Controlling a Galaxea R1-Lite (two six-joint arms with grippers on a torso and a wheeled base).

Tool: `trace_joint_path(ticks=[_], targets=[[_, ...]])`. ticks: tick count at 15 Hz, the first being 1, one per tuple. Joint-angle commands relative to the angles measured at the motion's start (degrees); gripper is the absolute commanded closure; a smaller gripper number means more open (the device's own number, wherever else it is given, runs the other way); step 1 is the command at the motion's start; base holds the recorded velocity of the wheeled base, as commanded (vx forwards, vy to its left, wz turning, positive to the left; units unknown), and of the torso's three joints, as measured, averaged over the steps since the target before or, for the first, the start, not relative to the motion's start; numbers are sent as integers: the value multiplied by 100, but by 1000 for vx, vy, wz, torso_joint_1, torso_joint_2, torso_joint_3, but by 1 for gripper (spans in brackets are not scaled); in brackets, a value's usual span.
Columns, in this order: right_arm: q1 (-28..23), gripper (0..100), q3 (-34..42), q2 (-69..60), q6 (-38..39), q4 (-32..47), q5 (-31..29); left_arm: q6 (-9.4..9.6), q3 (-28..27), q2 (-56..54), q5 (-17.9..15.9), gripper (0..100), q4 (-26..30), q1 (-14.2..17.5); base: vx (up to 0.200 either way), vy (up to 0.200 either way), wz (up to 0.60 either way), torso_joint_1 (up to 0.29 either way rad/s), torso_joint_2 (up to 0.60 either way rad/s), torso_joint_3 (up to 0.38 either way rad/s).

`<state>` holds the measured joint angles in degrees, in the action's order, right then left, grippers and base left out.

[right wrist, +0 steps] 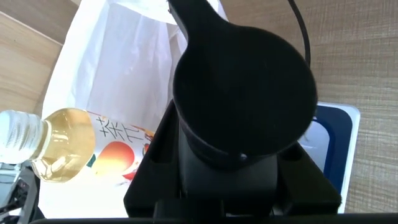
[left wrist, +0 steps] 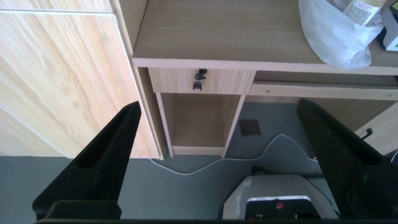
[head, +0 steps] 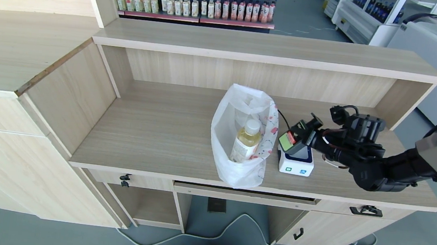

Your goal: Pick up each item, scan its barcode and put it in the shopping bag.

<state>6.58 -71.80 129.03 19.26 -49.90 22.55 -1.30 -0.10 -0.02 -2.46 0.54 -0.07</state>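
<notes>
A white shopping bag (head: pixel 241 137) stands open on the wooden counter (head: pixel 159 132), with a bottle of pale yellow drink (head: pixel 246 142) upright inside it. Right beside the bag sits the white and blue scanner box (head: pixel 296 162). My right gripper (head: pixel 297 139) hovers just over the scanner, shut on a small dark item (head: pixel 287 142) with a green and red face. The right wrist view shows that item (right wrist: pixel 242 99) as a black round shape, with the bag (right wrist: pixel 118 74), the bottle (right wrist: pixel 68 146) and the scanner (right wrist: pixel 336 143) beneath it. My left gripper (left wrist: pixel 217 168) hangs open in front of the counter.
A raised shelf and side walls (head: pixel 268 48) enclose the counter's back. A cable (head: pixel 282 119) runs behind the scanner. Drawers and an open cubby (left wrist: pixel 199 118) lie under the counter, with cords on the floor (head: pixel 231 230). Bare counter top spreads left of the bag.
</notes>
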Motion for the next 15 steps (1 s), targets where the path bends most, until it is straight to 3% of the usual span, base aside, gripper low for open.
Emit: trace_joint_path(ticks=[1, 5, 8, 10, 12, 14, 15], targets=[[18, 100, -36, 26, -1, 6, -5, -1, 1, 2, 0, 0, 8, -1, 0, 0, 0, 0, 0, 0], [27, 100, -27, 0, -80, 6, -32, -1, 1, 2, 0, 0, -1, -1, 0, 0, 0, 0, 0, 0], [36, 100, 404, -853, -432, 33, -32, -1, 1, 2, 0, 0, -1, -1, 0, 0, 0, 0, 0, 0], [-166, 100, 1634, -2233, -1601, -11, -23, -1, 1, 2, 0, 0, -1, -1, 0, 0, 0, 0, 0, 0], [-816, 100, 2882, -3270, -3253, -161, -32, -1, 1, 2, 0, 0, -1, -1, 0, 0, 0, 0, 0, 0], [-1520, 100, 3779, -4201, -4194, -161, -23, -1, 1, 2, 0, 0, -1, -1, 0, 0, 0, 0, 0, 0], [-1757, 100, 3823, -4351, -4361, -152, -23, -1, 1, 2, 0, 0, -1, -1, 0, 0, 0, 0, 0, 0]])
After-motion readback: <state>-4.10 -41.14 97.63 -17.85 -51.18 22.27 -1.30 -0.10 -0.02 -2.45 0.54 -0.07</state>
